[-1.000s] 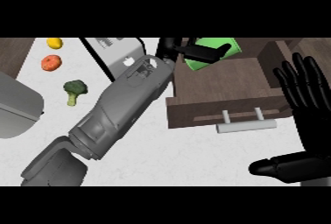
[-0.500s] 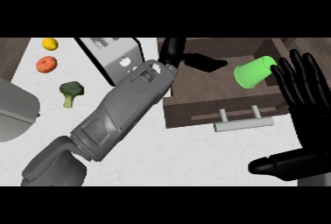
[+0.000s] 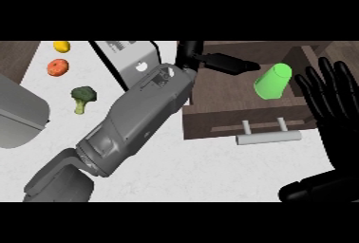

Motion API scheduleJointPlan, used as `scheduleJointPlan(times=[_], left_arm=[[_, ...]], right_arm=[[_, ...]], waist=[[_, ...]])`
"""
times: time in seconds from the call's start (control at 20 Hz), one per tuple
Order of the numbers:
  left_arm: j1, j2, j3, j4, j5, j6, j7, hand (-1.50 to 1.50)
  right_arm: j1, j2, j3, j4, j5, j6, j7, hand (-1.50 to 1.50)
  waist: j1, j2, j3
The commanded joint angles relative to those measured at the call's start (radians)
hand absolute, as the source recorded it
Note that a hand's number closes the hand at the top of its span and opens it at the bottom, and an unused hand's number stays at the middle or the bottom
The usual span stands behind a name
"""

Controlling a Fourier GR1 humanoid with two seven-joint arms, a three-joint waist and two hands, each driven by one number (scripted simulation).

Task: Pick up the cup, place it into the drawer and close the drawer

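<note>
Green cup inside open drawer

Upper left of frame, on white marbled counter: a yellow lemon sat near the top edge, w/ an orange-red tomato just below it, apart from it. Lower down & a bit right of those lay a broccoli floret, green head up, pale stalk pointing down-left. At far left edge, mid-height, a big grey rounded object was cut off by the frame; couldn't tell what it was. Top centre: a grey & white boxy appliance w/ dark markings on its top face, partly hidden. Dark wood-look surface filled the top-left corner.
</note>
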Motion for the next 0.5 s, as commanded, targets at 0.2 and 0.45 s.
scheduleJointPlan(times=[0.2, 0.45], left_arm=[[0.066, 0.005, 0.088, -0.093, 0.027, -0.024, -0.015, -1.5], [0.135, 0.103, 0.122, -0.226, 0.047, -0.034, 0.035, -1.5]], right_arm=[[0.032, -0.063, -0.033, -0.062, -0.06, 0.048, 0.053, 1.5], [0.066, -0.152, -0.015, -0.041, 0.073, 0.157, -0.022, 1.5]], waist=[[0.075, -0.019, -0.001], [0.098, -0.024, -0.001]])
